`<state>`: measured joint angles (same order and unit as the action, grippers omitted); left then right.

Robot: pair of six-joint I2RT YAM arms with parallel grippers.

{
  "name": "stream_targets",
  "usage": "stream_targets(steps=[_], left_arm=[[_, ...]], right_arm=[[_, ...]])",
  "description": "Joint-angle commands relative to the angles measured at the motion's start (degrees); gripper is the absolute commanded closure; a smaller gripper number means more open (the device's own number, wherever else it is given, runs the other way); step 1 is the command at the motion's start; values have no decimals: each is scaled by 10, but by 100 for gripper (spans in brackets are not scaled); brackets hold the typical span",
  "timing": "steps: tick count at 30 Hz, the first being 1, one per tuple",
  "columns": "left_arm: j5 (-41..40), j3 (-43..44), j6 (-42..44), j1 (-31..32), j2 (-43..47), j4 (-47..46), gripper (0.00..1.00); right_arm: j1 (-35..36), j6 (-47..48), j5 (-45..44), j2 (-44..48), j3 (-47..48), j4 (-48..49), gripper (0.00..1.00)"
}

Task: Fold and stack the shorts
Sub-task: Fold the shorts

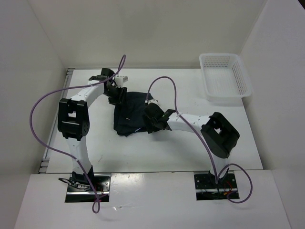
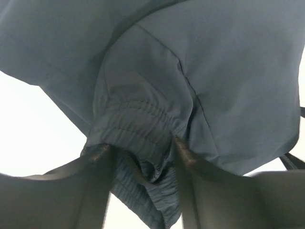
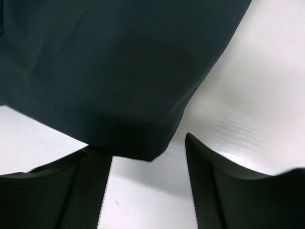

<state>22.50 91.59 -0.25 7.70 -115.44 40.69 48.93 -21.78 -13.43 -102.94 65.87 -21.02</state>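
No writing, brand or number can be read in any view. The shorts [image 1: 131, 112] carry a tiny white mark [image 1: 127, 116], too small to read.

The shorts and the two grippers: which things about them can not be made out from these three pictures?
Left wrist view: the left gripper has bunched waistband filling its gap, so whether it clamps is unclear.
Top view: the right gripper covers the edge of the shorts beneath it.
Both wrist views: frame edges cut off the shorts' outline, so the fold state is unknown.
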Motion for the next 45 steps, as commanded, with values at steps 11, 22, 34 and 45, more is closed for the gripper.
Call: stream_targets(steps=[11, 22, 34, 45], left_arm=[[27, 61, 3, -20, -18, -33, 83], [79, 71, 3, -62, -5, 33, 89], [90, 57, 3, -62, -8, 33, 25], [85, 0, 3, -62, 130, 60, 9]], right_arm=[[-2, -91, -112, -28, -35, 50, 99], [3, -51, -105, 95, -111, 100, 92], [3, 54, -6, 181, -129, 117, 35], [3, 50, 16, 264, -134, 122, 36]])
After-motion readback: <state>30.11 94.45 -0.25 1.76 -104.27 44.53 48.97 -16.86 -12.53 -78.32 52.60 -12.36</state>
